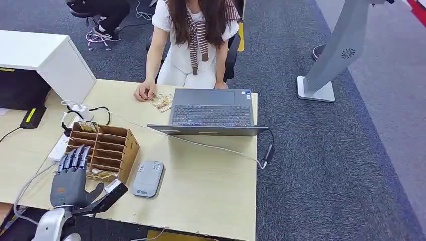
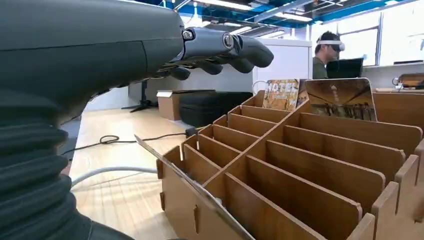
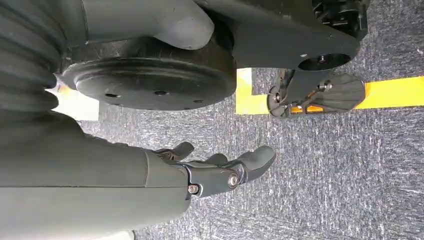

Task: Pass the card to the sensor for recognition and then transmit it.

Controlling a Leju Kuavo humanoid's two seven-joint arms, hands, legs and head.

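My left hand (image 1: 70,182) hovers at the near left corner of the table, its fingers (image 2: 220,47) stretched out over the wooden card box (image 1: 103,148). The black wrist camera mount sticks out to the right from under the thumb; a thin card is seen edge-on at the box's near slots; the thumb pinches nothing. The grey sensor pad (image 1: 147,178) lies flat just right of the mount's tip. More cards stand in the box's far slots (image 2: 281,94). My right hand (image 3: 220,170) hangs by my side above the carpet, fingers loosely apart, holding nothing.
An open laptop (image 1: 211,111) sits mid-table with a cable trailing to the right edge. A person sits behind the table, one hand (image 1: 144,92) beside a card (image 1: 162,102). A white cabinet (image 1: 45,57) and power strip (image 1: 60,145) are at the left.
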